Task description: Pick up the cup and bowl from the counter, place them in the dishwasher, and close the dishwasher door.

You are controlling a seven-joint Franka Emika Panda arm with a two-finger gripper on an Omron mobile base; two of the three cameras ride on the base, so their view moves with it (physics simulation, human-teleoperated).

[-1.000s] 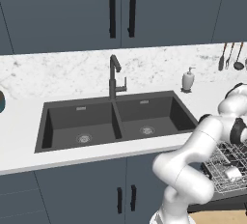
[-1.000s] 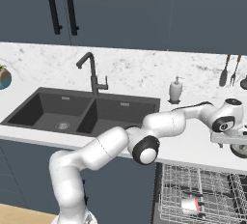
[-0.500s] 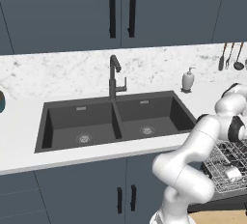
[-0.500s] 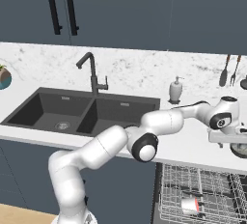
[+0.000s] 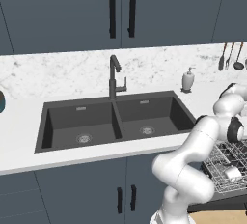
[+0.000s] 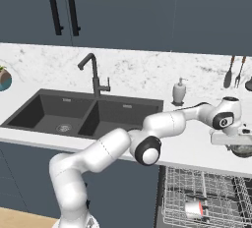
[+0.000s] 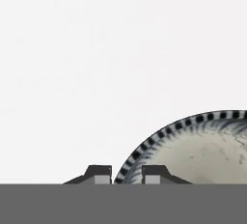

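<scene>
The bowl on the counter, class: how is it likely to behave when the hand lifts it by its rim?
The bowl looks glazed and rigid, so probably stiff but slippery. The hand straddles only its edge, so it may tilt. It is likely breakable if dropped on the counter.

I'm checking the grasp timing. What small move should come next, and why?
Probably finish closing, then lift straight up. In the hand view the hand straddles the bowl rim, one fingertip on each side, while the bowl sits on the counter above the open dishwasher.
</scene>
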